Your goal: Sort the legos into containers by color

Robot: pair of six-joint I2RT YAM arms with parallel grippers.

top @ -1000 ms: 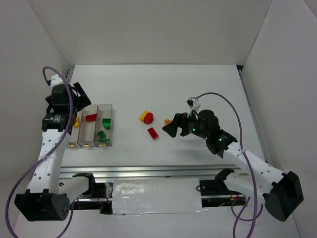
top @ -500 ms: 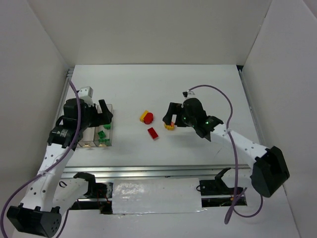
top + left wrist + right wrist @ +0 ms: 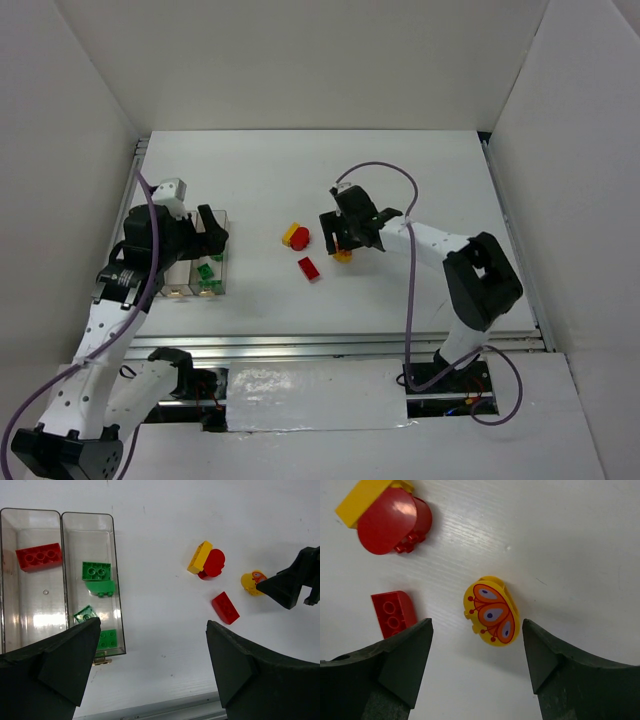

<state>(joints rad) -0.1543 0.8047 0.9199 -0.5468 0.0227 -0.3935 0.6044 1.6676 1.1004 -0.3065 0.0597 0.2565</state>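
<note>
The worktop (image 3: 420, 180) is plain white, boxed in by white walls (image 3: 300, 60) at the far edge and both sides. The clear containers (image 3: 216, 282) sit near the left edge, towards the near side, partly under the left arm. The loose legos lie around the middle of the worktop.

The right claw (image 3: 476, 625) is spread wide, pointing down at the yellow rounded lego (image 3: 491, 611). One finger stands on each side of it with bare surface between, so it grips nothing. The left claw (image 3: 153, 630) is also released and empty, hanging above the worktop between the containers and the loose pieces.

From above, the yellow rounded lego is only a small dot under the right claw. The right wrist view shows an orange butterfly printed on it. It also shows the small red brick (image 3: 394, 612) lying to one side, and the red rounded lego (image 3: 387, 517) touching a yellow brick (image 3: 367, 495).

The left wrist view looks into two containers. One holds a long red brick (image 3: 38, 556), its neighbour several green legos (image 3: 96, 571). The third container is cut off there.
</note>
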